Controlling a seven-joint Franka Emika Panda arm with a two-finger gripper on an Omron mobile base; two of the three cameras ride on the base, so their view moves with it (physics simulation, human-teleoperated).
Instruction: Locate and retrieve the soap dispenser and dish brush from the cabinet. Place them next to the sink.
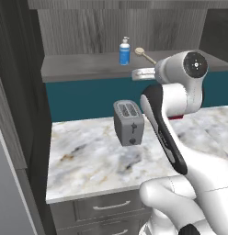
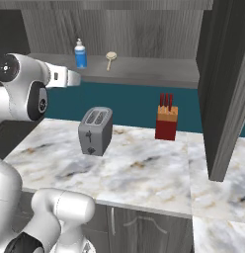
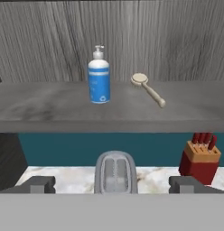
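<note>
Looking from the left base view, the soap dispenser (image 1: 124, 51) stands upright on the cabinet (image 1: 88, 66) shelf, pump up, with the dish brush (image 1: 144, 54) lying just beside it, head toward the back wall and handle running out toward the shelf's front edge. In the right base view, the gripper (image 2: 75, 77) hangs about level with and in front of the shelf edge, above the toaster (image 2: 96, 131); going straight in could knock the shelf lip, I judge. In the hand view, the finger tips (image 3: 39, 184) stand wide apart, holding nothing; a sloppy reach might topple the tall bottle or nudge the brush, whose handle slants toward the knife block (image 3: 200, 158) side.
</note>
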